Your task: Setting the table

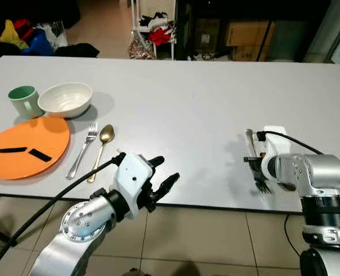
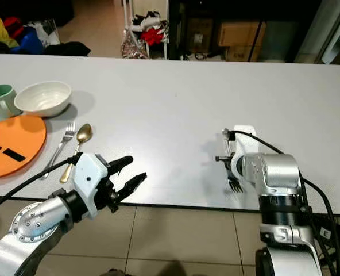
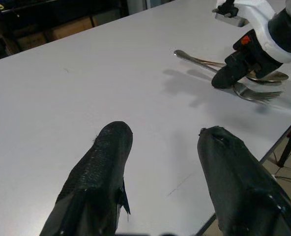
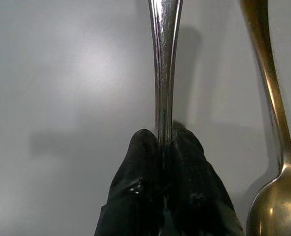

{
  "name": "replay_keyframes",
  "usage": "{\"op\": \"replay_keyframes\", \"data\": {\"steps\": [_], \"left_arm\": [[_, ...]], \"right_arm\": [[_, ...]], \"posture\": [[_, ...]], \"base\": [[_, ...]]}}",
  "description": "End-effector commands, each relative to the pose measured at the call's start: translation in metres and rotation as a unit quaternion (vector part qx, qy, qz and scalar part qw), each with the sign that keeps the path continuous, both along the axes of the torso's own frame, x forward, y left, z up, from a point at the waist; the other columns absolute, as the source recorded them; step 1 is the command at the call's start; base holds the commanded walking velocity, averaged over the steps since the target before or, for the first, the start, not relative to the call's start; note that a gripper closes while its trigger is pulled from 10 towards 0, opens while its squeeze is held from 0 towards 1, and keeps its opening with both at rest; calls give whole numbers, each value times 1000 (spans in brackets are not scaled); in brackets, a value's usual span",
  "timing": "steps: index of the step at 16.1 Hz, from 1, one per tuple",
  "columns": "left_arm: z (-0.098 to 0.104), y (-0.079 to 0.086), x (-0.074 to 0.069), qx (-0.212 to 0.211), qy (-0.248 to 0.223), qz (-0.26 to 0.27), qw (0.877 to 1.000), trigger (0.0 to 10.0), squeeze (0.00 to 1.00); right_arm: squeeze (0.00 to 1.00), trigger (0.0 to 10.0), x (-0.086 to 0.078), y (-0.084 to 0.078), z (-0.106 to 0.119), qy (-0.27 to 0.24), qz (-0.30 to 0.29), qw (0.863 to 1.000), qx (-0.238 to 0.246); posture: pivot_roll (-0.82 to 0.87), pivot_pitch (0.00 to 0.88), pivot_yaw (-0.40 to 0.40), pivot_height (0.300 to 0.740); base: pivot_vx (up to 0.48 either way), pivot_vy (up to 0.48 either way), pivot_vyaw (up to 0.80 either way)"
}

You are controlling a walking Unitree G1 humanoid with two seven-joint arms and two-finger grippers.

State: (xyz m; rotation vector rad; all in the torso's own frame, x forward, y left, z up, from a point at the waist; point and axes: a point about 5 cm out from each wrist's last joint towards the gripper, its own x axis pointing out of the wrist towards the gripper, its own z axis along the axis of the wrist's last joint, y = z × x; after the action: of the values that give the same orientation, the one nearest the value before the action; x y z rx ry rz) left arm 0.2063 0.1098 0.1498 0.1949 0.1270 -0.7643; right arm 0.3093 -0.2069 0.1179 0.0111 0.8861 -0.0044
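A long white table point(image 1: 187, 103) is being set. At its left end one place is already laid: an orange plate point(image 1: 26, 146), a white bowl point(image 1: 65, 99), a green mug point(image 1: 24, 99), a silver fork point(image 1: 82, 150) and a gold spoon point(image 1: 103, 147). Near the right front edge a second fork point(image 3: 256, 92) is pinched by its handle between the closed fingers of the right gripper point(image 4: 166, 147), just beside a second gold spoon point(image 4: 273, 147). The left gripper point(image 1: 164, 175) is held spread and empty over the front edge. Placement of the second fork seems in hand; a careful lowering and release beside the spoon is called for next.
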Motion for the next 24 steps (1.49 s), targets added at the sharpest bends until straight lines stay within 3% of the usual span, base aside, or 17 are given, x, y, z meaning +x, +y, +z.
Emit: {"op": "replay_keyframes", "data": {"steps": [1, 6, 7, 8, 9, 11, 13, 18, 19, 24], "left_arm": [[2, -1, -3, 0, 1, -9, 1000, 10000, 0], [2, -2, -4, 1, 2, -12, 1000, 10000, 0], [2, -2, -4, 0, 3, -13, 1000, 10000, 0], [2, -2, -4, 0, 3, -13, 1000, 10000, 0], [2, -3, -4, 0, 4, -15, 1000, 10000, 0], [2, -3, -4, -2, 6, -18, 1000, 10000, 0], [2, -4, -5, -3, 7, -20, 1000, 10000, 0], [1, -5, -7, -4, 14, -33, 999, 10000, 0], [1, -5, -7, -4, 16, -39, 999, 10000, 0], [0, -8, -6, -5, 25, -67, 997, 10000, 0]], "right_arm": [[0, 10000, 3, -2, -1, 1, -12, 1000, -5], [0, 10000, 7, -3, -5, 4, -23, 1000, -5], [90, 10000, 7, -2, -6, 7, -23, 1000, -6], [90, 10000, 7, -2, -6, 7, -23, 1000, -6], [380, 10000, 6, -1, -7, 11, -22, 1000, -6], [753, 10000, 4, -1, -11, 18, -21, 1000, -7], [765, 10000, 3, -2, -12, 19, -21, 1000, -8], [906, 10000, 4, -2, -9, 17, -24, 1000, -11], [941, 10000, 4, -2, -4, 9, -26, 1000, -8], [933, 10000, -4, -9, 33, -27, -24, 999, -5]], "posture": [[-96, 0, 29, 740], [-92, 0, 28, 740], [-95, 0, 29, 740], [-95, 0, 29, 740], [-95, 0, 29, 740], [-95, 0, 27, 740], [-96, 0, 27, 740], [-98, 0, 30, 740], [-104, 0, 36, 740], [-127, 0, 41, 740]], "base": [[0, 0, 0], [0, 0, 0], [0, 0, 0], [0, 0, 0], [0, 0, 0], [0, 0, 0], [0, 0, 0], [0, 0, 0], [0, 0, 0], [0, 0, 0]]}}
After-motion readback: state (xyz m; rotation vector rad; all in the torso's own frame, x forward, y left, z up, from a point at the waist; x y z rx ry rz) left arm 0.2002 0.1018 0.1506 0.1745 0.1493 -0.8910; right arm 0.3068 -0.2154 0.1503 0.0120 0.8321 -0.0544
